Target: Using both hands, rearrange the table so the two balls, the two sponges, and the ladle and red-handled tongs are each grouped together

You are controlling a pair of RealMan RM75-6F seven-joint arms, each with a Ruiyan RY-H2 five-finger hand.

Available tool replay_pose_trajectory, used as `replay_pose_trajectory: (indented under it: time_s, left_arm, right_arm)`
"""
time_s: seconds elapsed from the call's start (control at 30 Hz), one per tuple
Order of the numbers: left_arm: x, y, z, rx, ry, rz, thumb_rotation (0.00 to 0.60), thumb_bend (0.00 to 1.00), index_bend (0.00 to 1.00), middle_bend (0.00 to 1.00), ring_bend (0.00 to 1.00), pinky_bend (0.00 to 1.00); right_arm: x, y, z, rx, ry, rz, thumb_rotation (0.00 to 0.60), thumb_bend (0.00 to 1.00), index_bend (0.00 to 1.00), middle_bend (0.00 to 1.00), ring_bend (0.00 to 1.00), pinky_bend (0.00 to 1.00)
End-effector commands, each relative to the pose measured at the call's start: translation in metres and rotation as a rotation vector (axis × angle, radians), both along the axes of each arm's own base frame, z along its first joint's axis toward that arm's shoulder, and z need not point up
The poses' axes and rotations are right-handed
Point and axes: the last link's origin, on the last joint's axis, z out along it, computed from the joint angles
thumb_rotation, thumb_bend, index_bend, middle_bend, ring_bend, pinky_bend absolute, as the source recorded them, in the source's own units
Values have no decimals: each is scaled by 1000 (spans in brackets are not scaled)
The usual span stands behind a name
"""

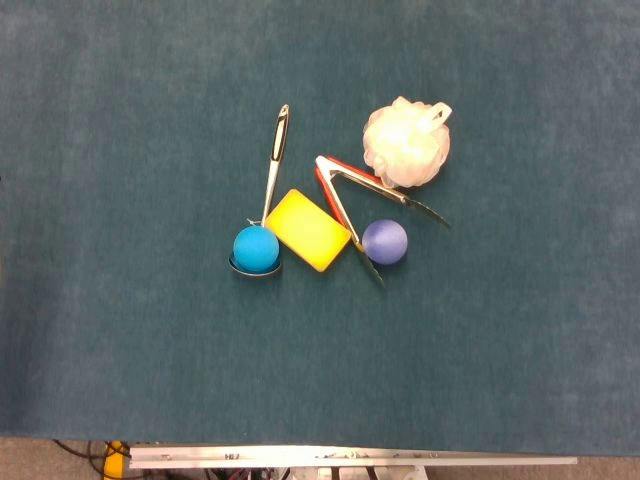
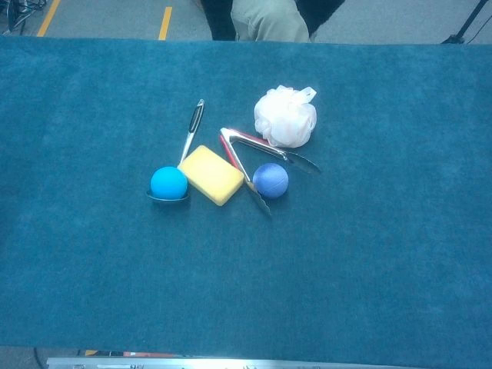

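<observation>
A light blue ball (image 1: 256,248) (image 2: 168,183) sits in the bowl of the ladle (image 1: 274,160) (image 2: 192,129), whose handle points away from me. Touching it on the right lies a yellow sponge (image 1: 306,229) (image 2: 210,174). The red-handled tongs (image 1: 345,192) (image 2: 244,151) lie spread open in a V beside the sponge. A purple-blue ball (image 1: 385,241) (image 2: 270,181) rests between the tong arms. A white mesh bath sponge (image 1: 406,144) (image 2: 285,117) lies behind the tongs. Neither hand shows in either view.
The teal cloth table (image 1: 120,330) (image 2: 384,269) stretches wide on all sides of the cluster. A seated person's legs (image 2: 265,19) show beyond the far edge. A metal rail (image 1: 350,460) runs along the near edge.
</observation>
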Motion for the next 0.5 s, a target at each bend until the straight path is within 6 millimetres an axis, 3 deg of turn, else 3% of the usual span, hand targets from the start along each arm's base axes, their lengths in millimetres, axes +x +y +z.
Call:
replay_pose_trajectory:
  time_s: [0.03, 0.5]
  left_arm:
    - [0, 0, 0, -1, -1, -1, 600, 580, 139, 115, 61, 0]
    - [-3, 0, 1, -2, -4, 3, 600, 580, 139, 115, 61, 0]
  right_arm:
    - [0, 0, 0, -1, 1, 1, 600, 11, 122, 231, 101, 174]
    - [15, -8, -1, 33, -32, 44, 600, 12, 123, 231, 101, 174]
